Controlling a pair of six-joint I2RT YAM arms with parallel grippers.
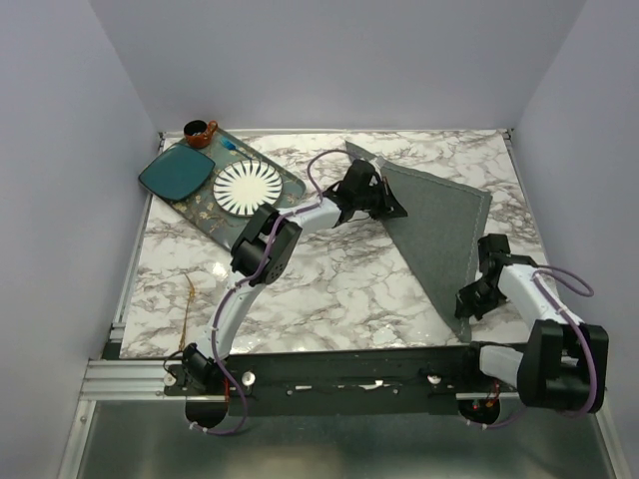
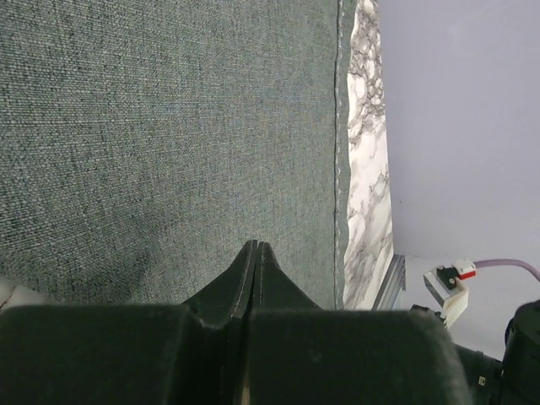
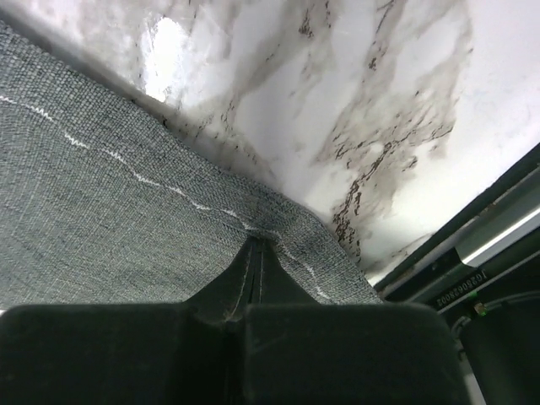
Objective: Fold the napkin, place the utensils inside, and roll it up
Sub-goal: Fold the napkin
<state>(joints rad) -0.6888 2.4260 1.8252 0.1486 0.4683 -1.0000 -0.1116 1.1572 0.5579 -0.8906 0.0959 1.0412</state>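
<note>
The dark grey napkin (image 1: 444, 225) is spread over the right half of the marble table, narrowing to a point near the front edge. My left gripper (image 1: 382, 197) is shut on nothing above it, and the left wrist view shows the fingertips (image 2: 256, 245) pressed together above the cloth (image 2: 169, 126). My right gripper (image 1: 471, 299) is shut on the near corner. The stitched hem (image 3: 194, 202) puckers where that gripper (image 3: 257, 242) pinches it. A thin brown utensil (image 1: 188, 304) lies on the table at the near left, apart from both grippers.
A dark tray (image 1: 215, 222) at the back left carries a teal square plate (image 1: 175, 172), a white ribbed plate (image 1: 247, 188) and a small brown cup (image 1: 198, 133). Walls close in on three sides. A metal rail (image 1: 130, 377) runs along the front edge.
</note>
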